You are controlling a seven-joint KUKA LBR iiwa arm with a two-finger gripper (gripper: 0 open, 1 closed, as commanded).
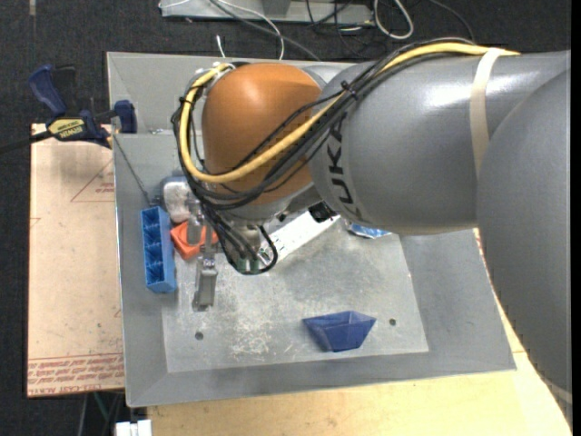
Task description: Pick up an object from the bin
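My gripper (203, 291) hangs low over the left part of the bin floor, below the orange dome. Just above and left of it lies a small orange block (185, 240). A long blue tray with square cells (157, 249) lies along the left wall, a short way left of the gripper. A silver round thing (174, 194) sits behind the orange block. A white flat box with a black end (298, 231) lies to the gripper's right, partly under the arm.
A dark blue folded, boat-shaped piece (339, 330) lies near the bin's front, right of centre. A blue and white scrap (368, 231) peeks out under the arm at the right. The arm hides the back of the bin.
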